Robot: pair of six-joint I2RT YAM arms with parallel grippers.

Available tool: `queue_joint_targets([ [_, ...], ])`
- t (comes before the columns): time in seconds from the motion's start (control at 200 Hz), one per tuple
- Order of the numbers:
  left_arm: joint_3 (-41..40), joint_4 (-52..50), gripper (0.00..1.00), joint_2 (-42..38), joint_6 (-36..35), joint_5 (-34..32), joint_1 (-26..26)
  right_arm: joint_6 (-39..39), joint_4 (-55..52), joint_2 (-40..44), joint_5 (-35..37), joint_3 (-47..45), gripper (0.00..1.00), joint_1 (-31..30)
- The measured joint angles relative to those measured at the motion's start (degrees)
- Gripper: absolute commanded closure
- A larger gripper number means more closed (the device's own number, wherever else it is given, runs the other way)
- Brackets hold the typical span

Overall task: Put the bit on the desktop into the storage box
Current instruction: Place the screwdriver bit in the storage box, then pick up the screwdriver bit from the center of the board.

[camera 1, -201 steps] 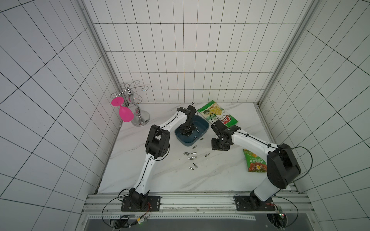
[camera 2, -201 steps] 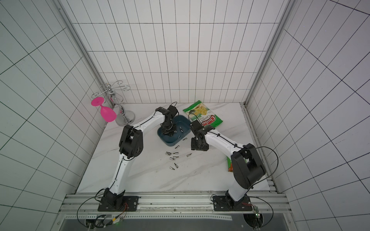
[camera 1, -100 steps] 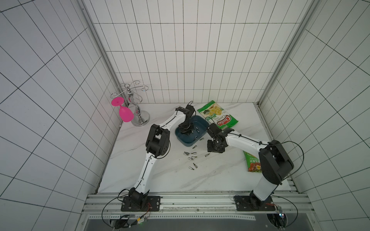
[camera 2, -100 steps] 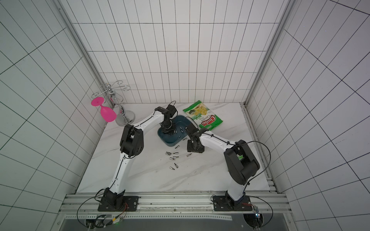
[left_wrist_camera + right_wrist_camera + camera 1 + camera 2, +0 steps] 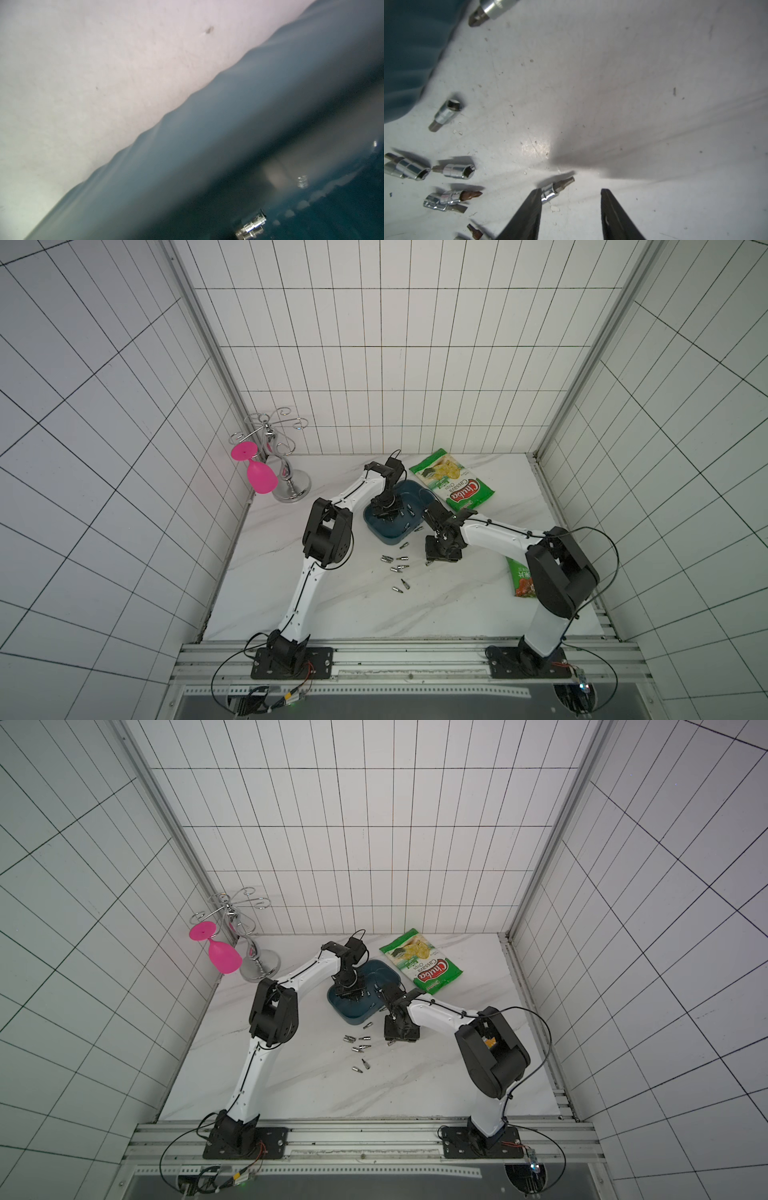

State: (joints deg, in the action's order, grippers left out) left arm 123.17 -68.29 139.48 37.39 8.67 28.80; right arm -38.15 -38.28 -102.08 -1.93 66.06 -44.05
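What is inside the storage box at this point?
A few silver bits lie on the storage box floor. The left gripper hangs over it, hiding part of the floor; exact count unclear.

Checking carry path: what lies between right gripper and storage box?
Right wrist view: mostly bare desktop, with several loose bits near the storage box; right gripper stands open.

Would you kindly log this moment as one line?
left hand: over storage box | right hand: open beside bit on desktop | other bits: loose
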Motion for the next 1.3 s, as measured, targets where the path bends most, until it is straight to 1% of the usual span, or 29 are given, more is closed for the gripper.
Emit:
queue_joint_targets([
  [0.48,0.7,-1.1,0.78,-0.7,0.0,0.1,-0.1,0.0,0.3,-1.6,-0.5,1.0,0.52,-1.1],
  [0.895,1.1,-2.7,0.77,-7.8,0.0,-0.5,-0.8,0.0,-0.2,-2.5,-0.9,1.0,0.56,-2.4],
  [1.03,0.4,-2.7,0.77,-9.6,0.0,-0.7,-0.8,0.0,-0.6,-2.5,-0.9,1.0,0.61,-2.6],
  [1.09,-0.4,-2.7,0.77,-10.3,0.0,-0.9,-0.8,0.0,-0.7,-2.5,-0.9,1.0,0.66,-2.6],
  [1.16,-2.1,-2.7,0.77,-11.2,0.0,-1.2,-0.8,-0.1,-0.7,-2.7,-1.2,1.0,0.70,-2.6],
  [1.3,-6.9,-2.6,0.77,-14.0,0.1,-1.5,-0.8,-0.1,-0.9,-3.4,-1.9,1.2,0.74,-2.6],
])
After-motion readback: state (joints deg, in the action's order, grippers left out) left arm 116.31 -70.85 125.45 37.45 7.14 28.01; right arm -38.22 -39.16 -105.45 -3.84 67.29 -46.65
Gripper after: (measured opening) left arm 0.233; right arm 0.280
